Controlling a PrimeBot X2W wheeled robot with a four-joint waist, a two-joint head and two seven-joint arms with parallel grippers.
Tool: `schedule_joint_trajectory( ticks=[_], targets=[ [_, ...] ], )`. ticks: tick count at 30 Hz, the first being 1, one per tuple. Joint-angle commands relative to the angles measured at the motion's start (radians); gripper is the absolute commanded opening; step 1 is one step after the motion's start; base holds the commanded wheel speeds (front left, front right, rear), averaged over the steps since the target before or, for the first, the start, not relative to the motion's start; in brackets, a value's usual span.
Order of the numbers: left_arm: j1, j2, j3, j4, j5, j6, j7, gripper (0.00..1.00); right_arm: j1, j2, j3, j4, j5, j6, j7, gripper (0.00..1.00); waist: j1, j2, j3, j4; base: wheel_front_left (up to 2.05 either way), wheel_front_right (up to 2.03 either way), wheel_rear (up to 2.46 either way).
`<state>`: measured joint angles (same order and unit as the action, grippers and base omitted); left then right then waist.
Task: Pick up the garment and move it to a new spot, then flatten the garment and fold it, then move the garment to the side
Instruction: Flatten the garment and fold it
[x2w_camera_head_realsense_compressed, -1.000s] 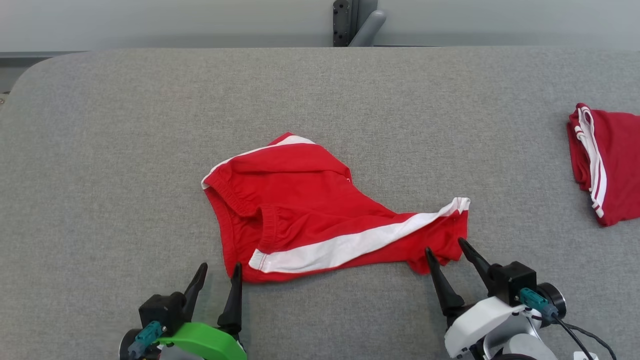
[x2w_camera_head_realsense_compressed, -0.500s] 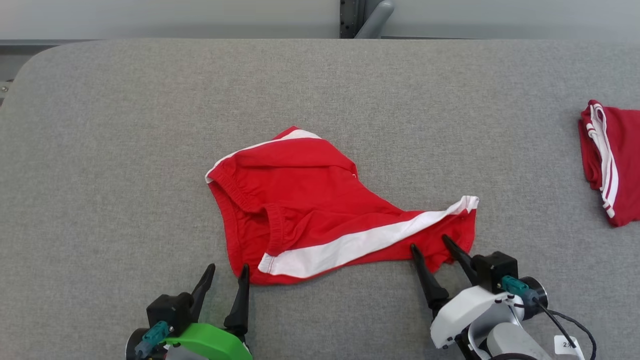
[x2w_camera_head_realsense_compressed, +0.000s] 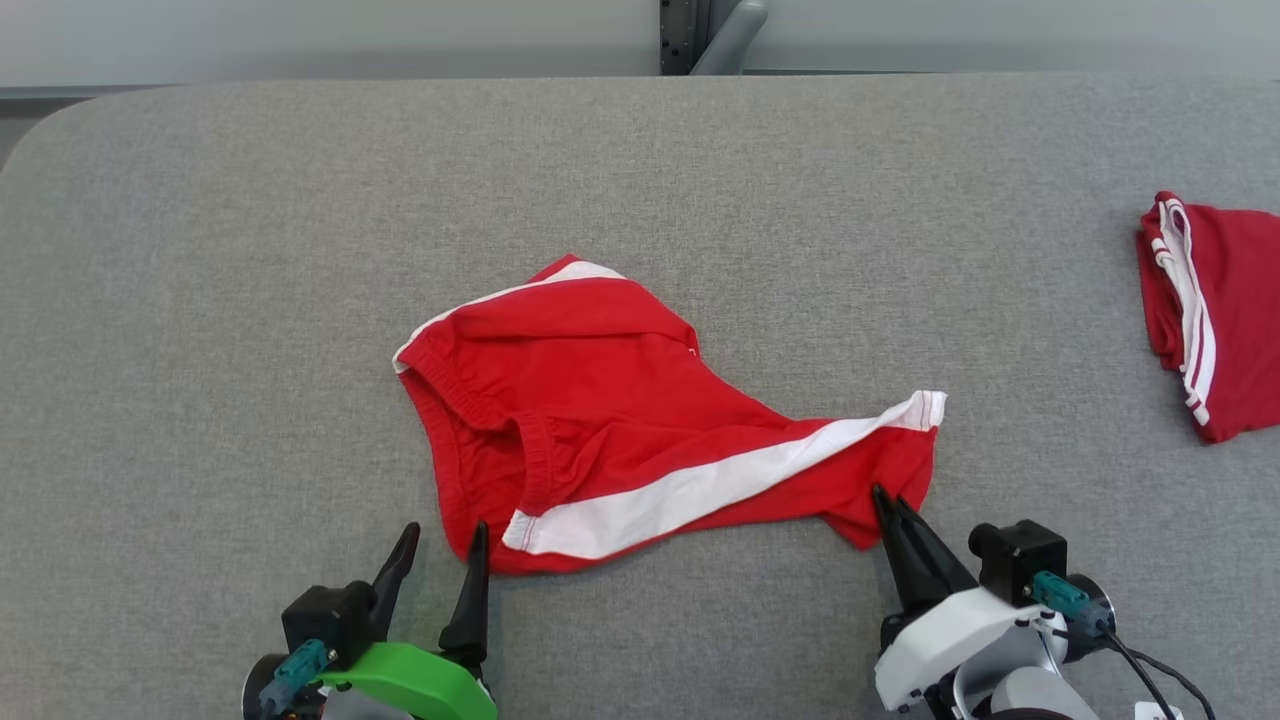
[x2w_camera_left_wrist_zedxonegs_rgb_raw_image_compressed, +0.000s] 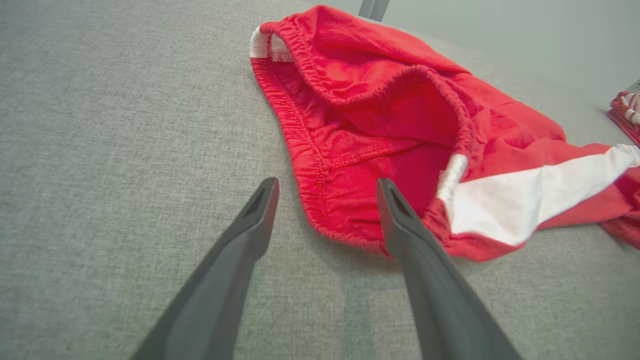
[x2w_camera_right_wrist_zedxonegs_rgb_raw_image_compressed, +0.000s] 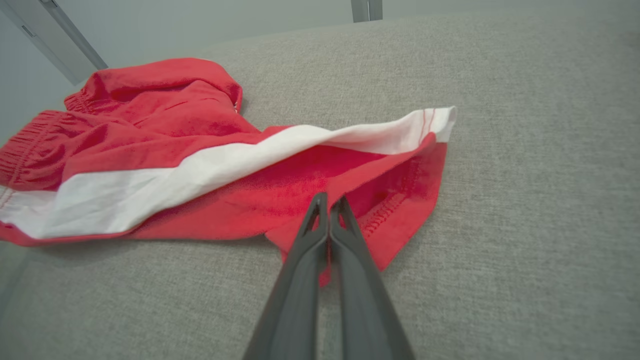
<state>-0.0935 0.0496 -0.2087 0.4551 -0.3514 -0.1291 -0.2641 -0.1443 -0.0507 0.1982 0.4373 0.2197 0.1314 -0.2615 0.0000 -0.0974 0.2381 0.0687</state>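
A crumpled pair of red shorts with a white side stripe lies in the middle of the grey table. My right gripper is shut on the red leg hem at the shorts' near right corner; in the right wrist view the fingers pinch a fold of that hem. My left gripper stands open at the near left end of the garment. In the left wrist view its fingers straddle the elastic waistband edge, just above the cloth.
A second red garment with white stripes lies folded at the table's right edge. A grey post stands behind the far edge. The table's rounded far left corner is in view.
My right gripper's fingers, spread apart at the leg hem before, have come together on the hem. The left gripper stays open by the waistband. The camera has shifted slightly.
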Motion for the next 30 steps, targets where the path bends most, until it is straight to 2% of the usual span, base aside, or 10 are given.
schedule_joint_trajectory(
  ticks=[1, 5, 6, 7, 13, 23, 30],
  targets=[
    [0.002, 0.002, 0.002, 0.000, 0.007, -0.002, 0.000, 1.00, 0.020, -0.005, -0.001, -0.009, 0.004, -0.002, -0.002, 0.00, 0.0000, -0.0001, -0.015, -0.013, 0.00, 0.00, 0.00],
    [0.012, 0.002, 0.005, 0.001, 0.009, -0.002, 0.000, 1.00, 0.072, -0.023, 0.007, -0.011, 0.014, -0.002, -0.002, 0.00, 0.0000, -0.0001, -0.043, -0.029, 0.00, 0.00, 0.00],
    [0.018, 0.002, 0.007, 0.002, 0.012, -0.002, 0.000, 1.00, 0.082, -0.027, 0.008, -0.004, 0.010, -0.002, -0.002, 0.31, 0.0000, -0.0001, -0.051, -0.032, 0.00, 0.00, 0.00],
    [0.023, 0.003, 0.009, 0.002, 0.015, -0.002, 0.000, 1.00, 0.090, -0.032, 0.005, 0.009, 0.007, -0.002, -0.002, 0.98, 0.0000, -0.0001, -0.060, -0.036, 0.00, 0.00, 0.00],
    [0.052, 0.002, 0.042, 0.002, 0.038, 0.006, 0.000, 1.00, 0.123, -0.037, -0.027, 0.008, -0.012, -0.002, -0.002, 1.00, 0.0000, -0.0001, -0.120, -0.056, 0.00, 0.00, 0.00],
    [0.084, 0.002, 0.096, -0.056, 0.095, 0.043, 0.000, 1.00, 0.110, -0.015, -0.092, -0.161, -0.071, -0.002, -0.002, 1.00, 0.0000, -0.0001, -0.169, -0.081, 0.00, 0.00, 0.00],
    [0.121, 0.003, 0.123, -0.173, 0.152, 0.105, 0.000, 1.00, 0.121, -0.003, -0.150, -0.240, -0.096, -0.002, -0.002, 1.00, 0.0000, -0.0001, -0.191, -0.083, 0.00, 0.00, 0.00]
  ],
)
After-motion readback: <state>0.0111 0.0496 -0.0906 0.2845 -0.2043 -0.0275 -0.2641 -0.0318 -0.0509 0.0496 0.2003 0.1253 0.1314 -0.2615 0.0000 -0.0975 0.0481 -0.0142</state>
